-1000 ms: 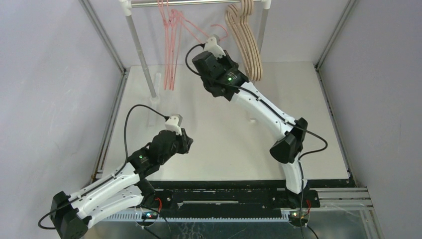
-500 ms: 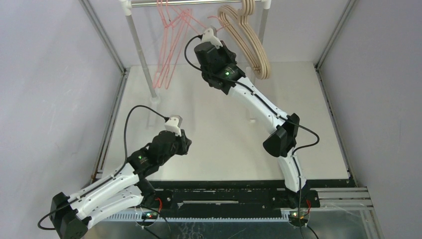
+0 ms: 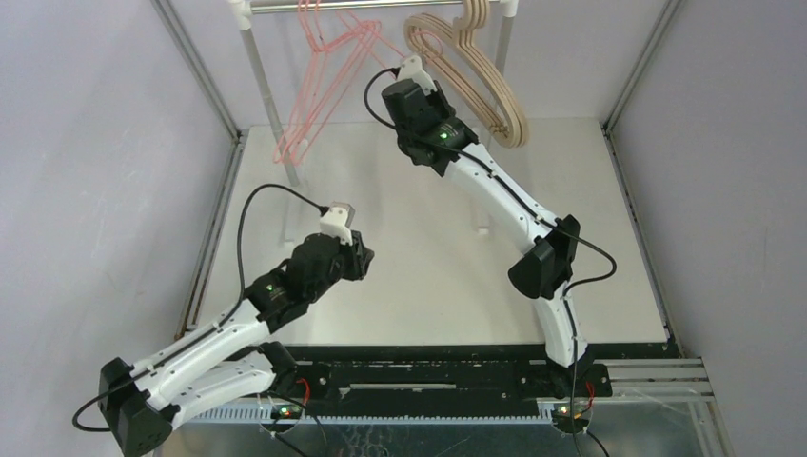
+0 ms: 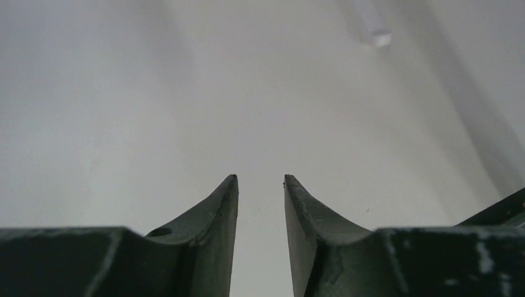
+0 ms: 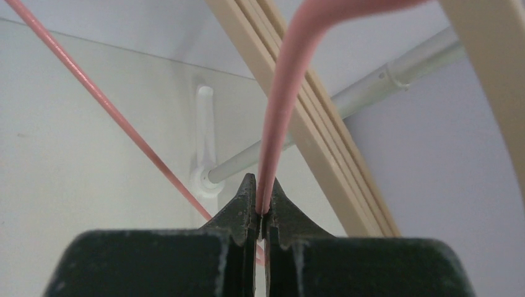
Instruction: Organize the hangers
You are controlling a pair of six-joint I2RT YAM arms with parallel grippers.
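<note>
Wire hangers, thin pink, wooden hangers, thick beige

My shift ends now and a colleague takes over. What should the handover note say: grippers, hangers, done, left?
Right gripper: jaws shut on a pink wire hanger, up by the rail, beside the wooden hangers.
Left gripper: jaws open, empty, low over the table.
Hangers: other pink hangers hang left on the rail, wooden ones right, both groups tilted.
Done: the two kinds look grouped.
Left: probably settle the held one with its group, then release; whether its hook is on the rail I cannot tell.
</note>
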